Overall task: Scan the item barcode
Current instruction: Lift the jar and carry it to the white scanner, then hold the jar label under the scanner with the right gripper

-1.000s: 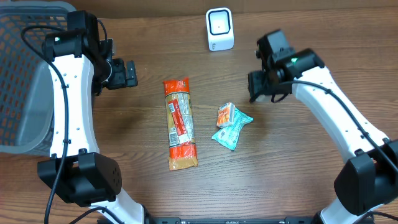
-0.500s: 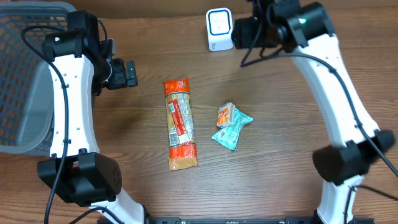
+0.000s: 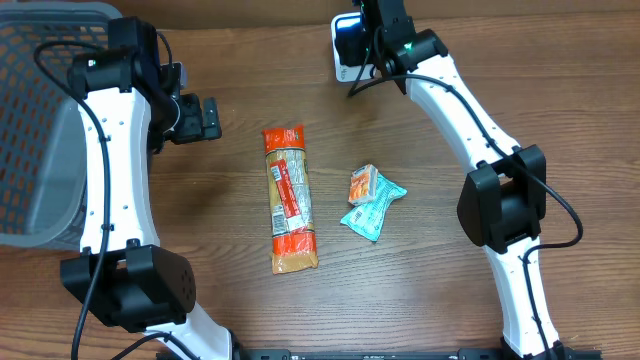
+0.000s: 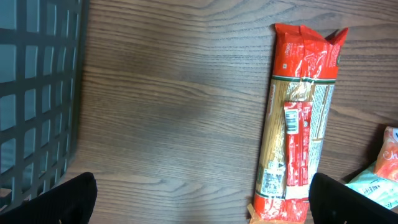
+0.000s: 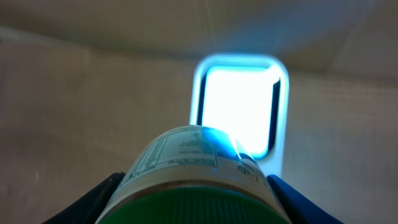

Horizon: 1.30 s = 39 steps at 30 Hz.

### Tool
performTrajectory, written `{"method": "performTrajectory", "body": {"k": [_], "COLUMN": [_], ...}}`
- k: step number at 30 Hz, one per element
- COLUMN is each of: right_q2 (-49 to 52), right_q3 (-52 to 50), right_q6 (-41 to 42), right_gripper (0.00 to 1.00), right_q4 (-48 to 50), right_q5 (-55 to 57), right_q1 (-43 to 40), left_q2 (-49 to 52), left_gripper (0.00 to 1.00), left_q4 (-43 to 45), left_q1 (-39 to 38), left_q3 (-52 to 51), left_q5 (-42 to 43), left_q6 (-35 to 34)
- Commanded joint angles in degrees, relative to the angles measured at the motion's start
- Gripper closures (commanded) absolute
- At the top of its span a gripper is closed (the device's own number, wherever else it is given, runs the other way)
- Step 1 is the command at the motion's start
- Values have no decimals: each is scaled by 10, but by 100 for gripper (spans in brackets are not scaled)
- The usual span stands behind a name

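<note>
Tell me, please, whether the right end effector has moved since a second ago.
Yes. In the overhead view the right end effector swung up and left, from below-right of the scanner to just beside it, holding a bottle.

Soft even room light; the scanner (image 5: 239, 112) glares white, blurring the bottle (image 5: 193, 163).

Noted left arm (image 3: 105, 170) rising from near-left base, running toward far side, wrist turned rightward. Found left gripper (image 3: 208, 118) spread wide, holding nothing, fingers pointing down. Noted right arm (image 3: 470, 120) stretched from near-right base far and leftward, elbow bent midway at right. Found right gripper (image 5: 194, 198) at far centre, partly closed, fingers clamped either side of a bottle (image 5: 186, 155).
</note>
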Motion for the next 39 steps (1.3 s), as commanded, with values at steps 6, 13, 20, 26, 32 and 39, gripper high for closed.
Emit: {"method": "performTrajectory", "body": {"k": [6, 13, 20, 26, 32, 39], "right_q2": [32, 80, 110, 110, 110, 111], "right_q3": [10, 10, 10, 10, 10, 9], "right_q6": [2, 27, 45, 45, 45, 45], "right_gripper": [96, 96, 96, 96, 96, 96], "right_q4": [168, 282, 364, 415, 420, 421], "right_q5": [58, 64, 103, 104, 113, 117], "right_q1": [1, 1, 1, 1, 1, 1], "left_q2": [-14, -14, -14, -14, -14, -14], "left_gripper": [0, 0, 0, 0, 0, 0], "left_q4": [-1, -1, -1, -1, -1, -1], "left_q1": [-2, -2, -2, -2, -2, -1], "left_q3": [11, 11, 11, 11, 11, 11], "left_q5": [4, 4, 4, 4, 4, 4], "left_q6": [8, 8, 8, 8, 8, 8]}}
